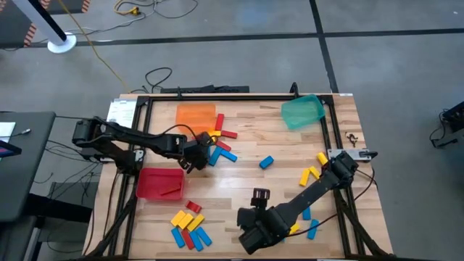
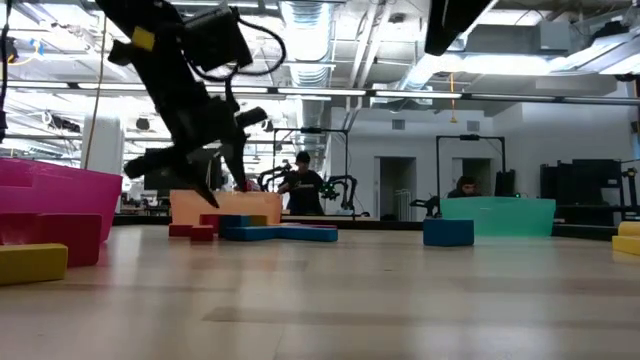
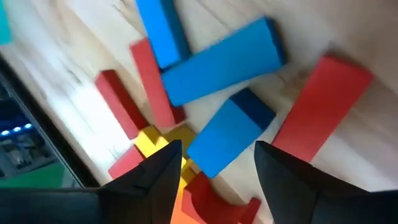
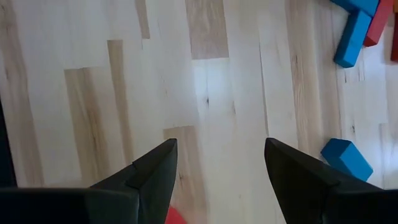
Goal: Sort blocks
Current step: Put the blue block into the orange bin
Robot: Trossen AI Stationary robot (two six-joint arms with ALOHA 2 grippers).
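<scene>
Left gripper [image 1: 196, 161] at surface centre-left, fingers [image 3: 155, 180] spread and empty above mixed blocks [image 1: 220, 143] piled at the orange bin's [image 1: 196, 116] 5 o'clock. Right gripper [image 1: 253, 233] at 6 o'clock, fingers [image 4: 149, 180] spread, nothing between.

The blocks [image 1: 217, 145] are solid red, blue and yellow. The table [image 1: 239, 181] is pale wood with darker planks. One bin [image 1: 196, 116] is orange, another bin [image 1: 302, 111] teal green, a third bin [image 1: 159, 183] red. Both arms are dark.
</scene>
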